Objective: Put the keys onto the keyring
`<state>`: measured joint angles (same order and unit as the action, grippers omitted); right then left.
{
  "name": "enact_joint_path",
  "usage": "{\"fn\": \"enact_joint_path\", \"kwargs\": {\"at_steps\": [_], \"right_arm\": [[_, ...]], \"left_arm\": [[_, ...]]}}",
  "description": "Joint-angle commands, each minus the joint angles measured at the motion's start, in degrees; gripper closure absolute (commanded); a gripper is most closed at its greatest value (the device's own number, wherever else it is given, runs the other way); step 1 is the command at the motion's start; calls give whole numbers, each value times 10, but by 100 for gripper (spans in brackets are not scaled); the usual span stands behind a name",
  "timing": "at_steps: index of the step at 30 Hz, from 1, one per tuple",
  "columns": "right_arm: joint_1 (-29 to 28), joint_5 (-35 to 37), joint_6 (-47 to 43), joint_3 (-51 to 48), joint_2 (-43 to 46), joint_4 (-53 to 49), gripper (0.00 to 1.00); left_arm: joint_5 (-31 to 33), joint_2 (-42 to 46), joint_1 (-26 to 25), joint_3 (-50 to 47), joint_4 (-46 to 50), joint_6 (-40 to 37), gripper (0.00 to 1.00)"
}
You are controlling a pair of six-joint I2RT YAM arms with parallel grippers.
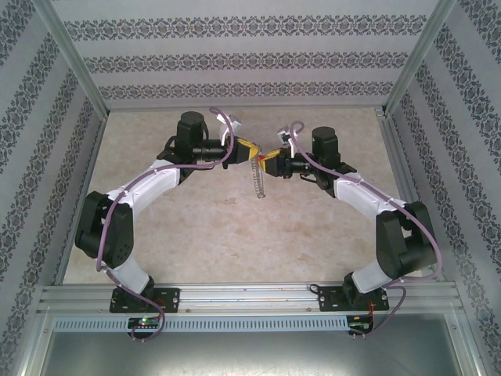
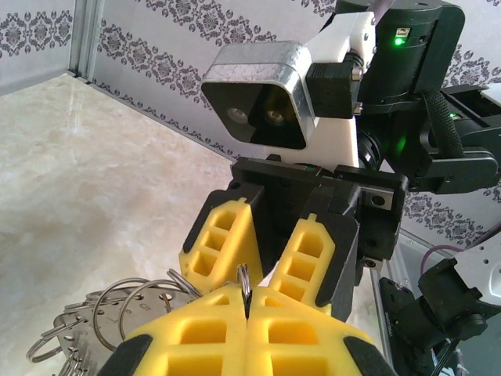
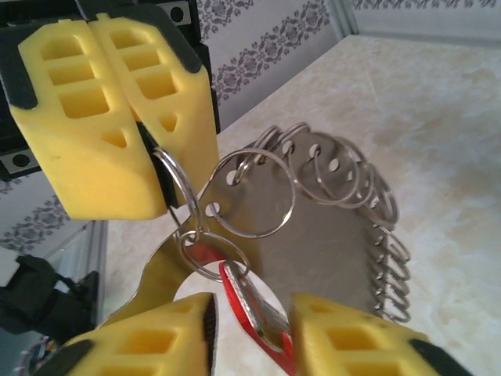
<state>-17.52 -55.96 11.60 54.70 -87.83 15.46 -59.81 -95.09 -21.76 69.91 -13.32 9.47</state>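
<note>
Yellow foam pads of the left gripper (image 2: pixel 245 307) are pressed flat together. They are clamped on a thin steel split ring (image 2: pixel 243 280) that pokes out of the seam between them toward 12 o'clock in the left wrist view.

In the right wrist view that same ring runs down from the left gripper at 10 o'clock to a smaller ring (image 3: pixel 200 254) near the middle. Just below the smaller ring, the red head of the key (image 3: pixel 239 291) lies between the pads of the right gripper (image 3: pixel 250 319) at 6 o'clock. Those jaws stand apart, with the key slanting across the gap. It seems to lean on the pad at 5 o'clock, but from this angle I cannot tell whether it is truly pinched.

The keyring (image 3: pixel 337 227), a flat grey plate fringed with silvery wire rings, spreads from the centre of that view toward 3 o'clock, beside the key and touching the held ring.

From above, the two grippers meet nose to nose a little toward 12 o'clock from the middle of the beige marbled table (image 1: pixel 196 235). The left one sits at 10 o'clock of the right. The keyring trails from their meeting point toward 6 o'clock.
</note>
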Motion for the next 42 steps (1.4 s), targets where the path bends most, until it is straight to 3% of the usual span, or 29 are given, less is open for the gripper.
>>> {"fn": "enact_joint_path", "kwargs": {"at_steps": [1, 5, 11, 21, 40, 42], "right_arm": [[-3, -35, -10, 9, -1, 21, 79], [-4, -46, -11, 4, 6, 20, 91], [-3, -52, -16, -1, 14, 5, 100], [-20, -72, -49, 22, 3, -62, 100], [-26, -30, -20, 34, -11, -43, 100], [-25, -18, -18, 27, -2, -47, 87]], "left_arm": [[-21, 26, -6, 4, -20, -3, 100], [-21, 26, -6, 4, -23, -2, 100], [-20, 28, -6, 1, -28, -2, 100], [-24, 30, -6, -6, -63, 14, 100], [-17, 34, -6, -25, -104, 34, 100], [-14, 35, -6, -28, -116, 40, 100]]}}
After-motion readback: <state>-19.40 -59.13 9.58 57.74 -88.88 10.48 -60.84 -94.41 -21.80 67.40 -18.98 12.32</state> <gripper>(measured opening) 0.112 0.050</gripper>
